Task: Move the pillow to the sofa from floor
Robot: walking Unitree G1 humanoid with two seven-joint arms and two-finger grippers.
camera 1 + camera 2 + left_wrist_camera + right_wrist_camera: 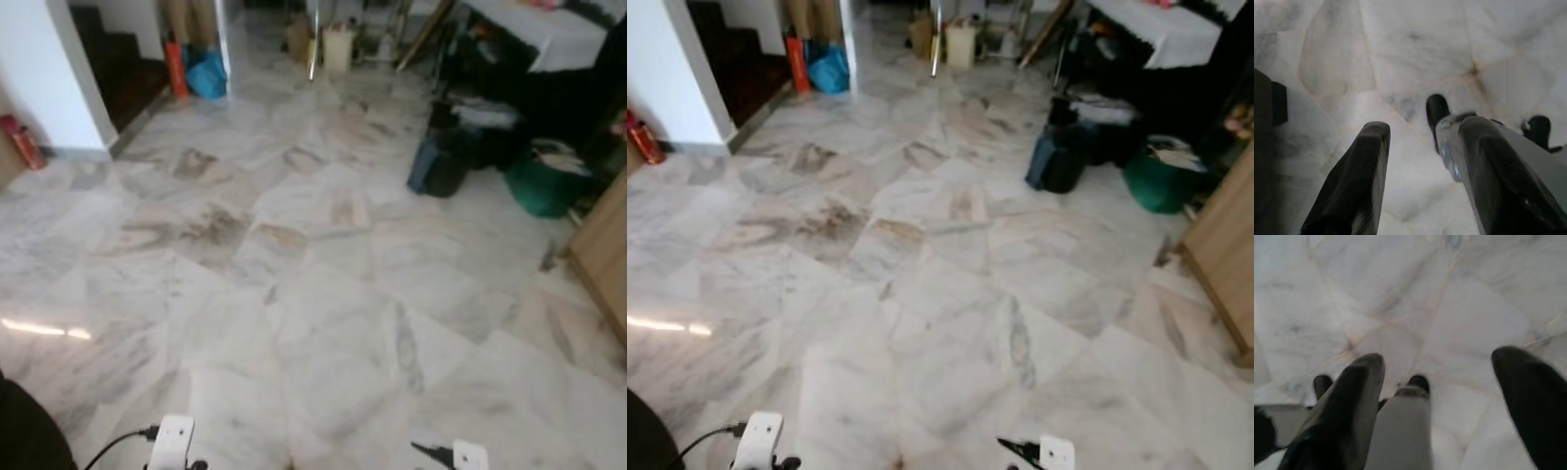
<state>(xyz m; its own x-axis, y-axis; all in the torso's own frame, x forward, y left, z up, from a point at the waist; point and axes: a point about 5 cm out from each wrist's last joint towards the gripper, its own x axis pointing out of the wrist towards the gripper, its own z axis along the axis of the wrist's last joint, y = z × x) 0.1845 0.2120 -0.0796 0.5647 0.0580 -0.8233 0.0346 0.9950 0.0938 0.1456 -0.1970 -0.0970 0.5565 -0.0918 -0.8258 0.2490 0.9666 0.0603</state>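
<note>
I am looking across a white marble floor (294,294) with grey and tan veins. Both arms hang low: the white top of the left arm (171,441) and of the right arm (468,455) peek in at the picture's lower edge. In the left wrist view my left gripper (1425,126) is open, its black fingers (1359,171) spread above bare marble and my feet. In the right wrist view my right gripper (1439,360) is open too, with nothing between its fingers (1352,396).
A dark blue bag (438,162) and a green basket (545,184) sit on the floor at the far right, below a white-clothed table (549,34). A wooden cabinet (602,250) stands at the right edge. A white wall corner (59,78), a red extinguisher (22,142) and a blue bag (206,73) are to the left.
</note>
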